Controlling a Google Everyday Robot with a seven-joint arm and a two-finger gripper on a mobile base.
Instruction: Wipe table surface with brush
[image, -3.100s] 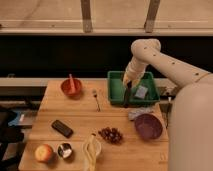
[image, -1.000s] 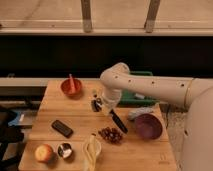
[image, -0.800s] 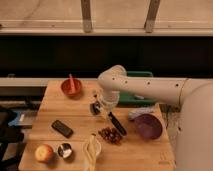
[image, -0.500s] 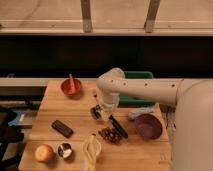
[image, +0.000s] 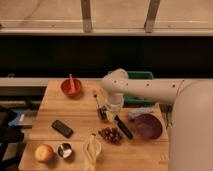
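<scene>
The table surface (image: 80, 114) is a light tan plank top filling the lower half of the camera view. My gripper (image: 104, 113) is low over its middle, just below the thin silver utensil (image: 95, 98). It is shut on the brush (image: 124, 128), a slim black stick that slants down and to the right from the fingers, lying on or just above the wood. The brush's lower end is next to the dark grapes (image: 111, 134) and the purple bowl (image: 146, 126). My white arm arches in from the right.
A red bowl (image: 71, 86) stands at the back left and a green bin (image: 139, 84) behind the arm. A flat black device (image: 62, 128), an apple (image: 43, 152), a small cup (image: 65, 150) and a banana (image: 91, 149) lie at the front. A grey cloth (image: 141, 112) lies right.
The arm came from the green bin to the table's middle with the brush. Over the last second the gripper slid a little right and toward the front, with the brush.
</scene>
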